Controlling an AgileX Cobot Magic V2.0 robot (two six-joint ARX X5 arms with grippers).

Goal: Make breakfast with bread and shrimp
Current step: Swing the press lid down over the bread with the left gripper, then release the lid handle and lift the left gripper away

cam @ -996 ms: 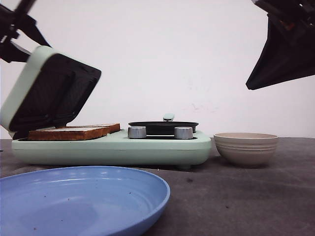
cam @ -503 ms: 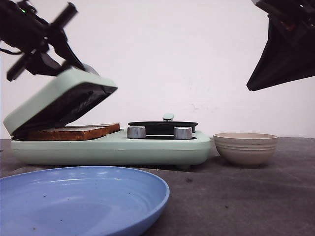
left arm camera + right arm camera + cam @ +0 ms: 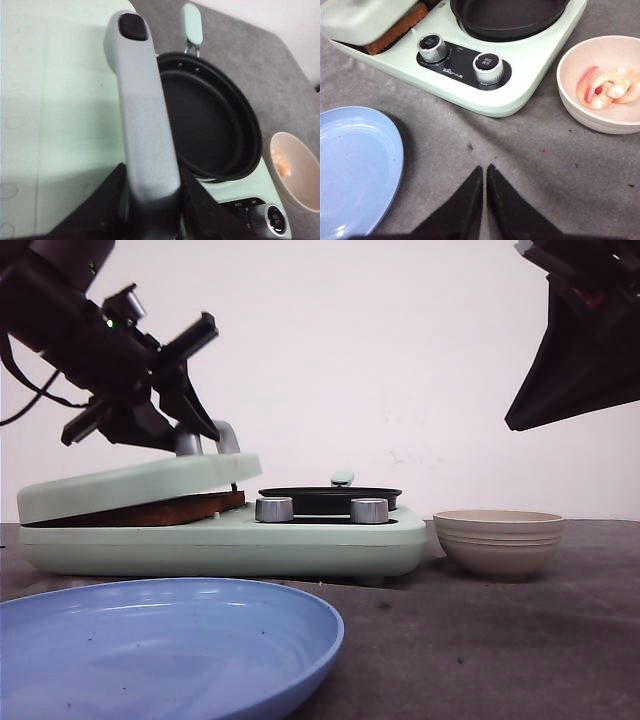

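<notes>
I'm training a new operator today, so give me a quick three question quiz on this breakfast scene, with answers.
1. True or false: the shrimp lie in the pan.
2. What does the left gripper hold?
A. the lid handle
B. a knob
C. the plate
3. Fill in: the bread sits under the ____.

Key: 1 false, they lie in the bowl. 2 A. 3 lid, almost shut.

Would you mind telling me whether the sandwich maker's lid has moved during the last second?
Yes. The lid has swung down from nearly upright, closing onto the bread on the unmoved base, with the left gripper on its handle.
</notes>
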